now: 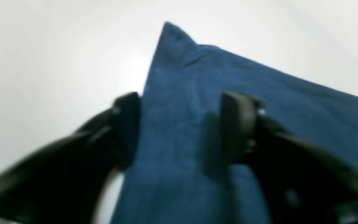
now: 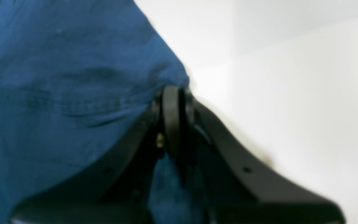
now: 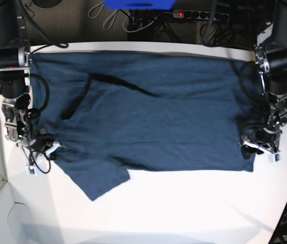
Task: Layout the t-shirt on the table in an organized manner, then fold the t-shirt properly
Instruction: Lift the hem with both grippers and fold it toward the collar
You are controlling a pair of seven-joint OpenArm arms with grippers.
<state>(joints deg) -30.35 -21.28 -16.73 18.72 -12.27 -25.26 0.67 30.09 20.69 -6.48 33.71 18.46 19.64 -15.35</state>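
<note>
1. T-shirt, the dark navy-blue short-sleeved cotton one (image 3: 148, 112), lies spread across the big white surface (image 3: 184, 203), mostly flat; one sleeve sticks out and a crease remains.
2. No folds yet, I'd say.
3. Right claw (image 2: 174, 121) is pinched tight on its hem edge.
4. Left claw (image 1: 179, 130) is apart, straddling fabric by the corner.
</note>
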